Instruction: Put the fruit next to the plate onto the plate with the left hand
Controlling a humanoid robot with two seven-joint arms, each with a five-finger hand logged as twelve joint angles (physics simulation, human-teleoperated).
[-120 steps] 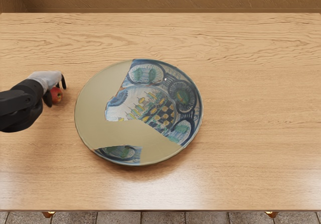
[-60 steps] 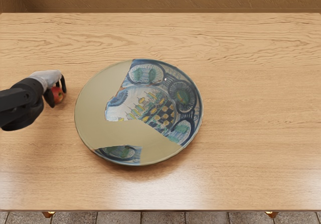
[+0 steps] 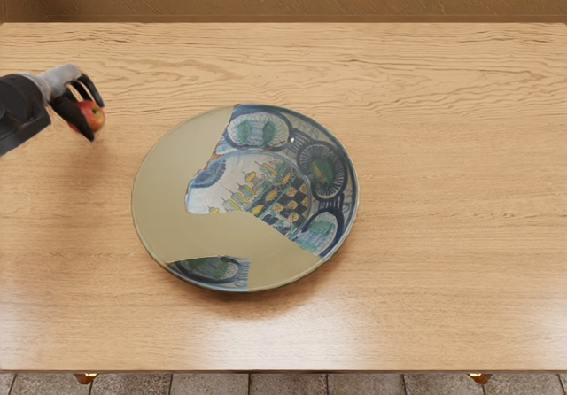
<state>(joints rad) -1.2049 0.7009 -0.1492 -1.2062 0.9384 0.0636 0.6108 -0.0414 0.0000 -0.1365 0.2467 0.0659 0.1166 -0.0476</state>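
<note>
With the left robot hand, at the picture's left edge, clasps something small in curled dark fingers, seemingly clear of the wooden desk so as to carry it. Leaves the wide patterned plate flat mid-desk with nothing on it, and the red-yellow fruit in that grasp, well apart from the rim. Shows no brand, label or legible writing, only painted blue-green motifs.
</note>
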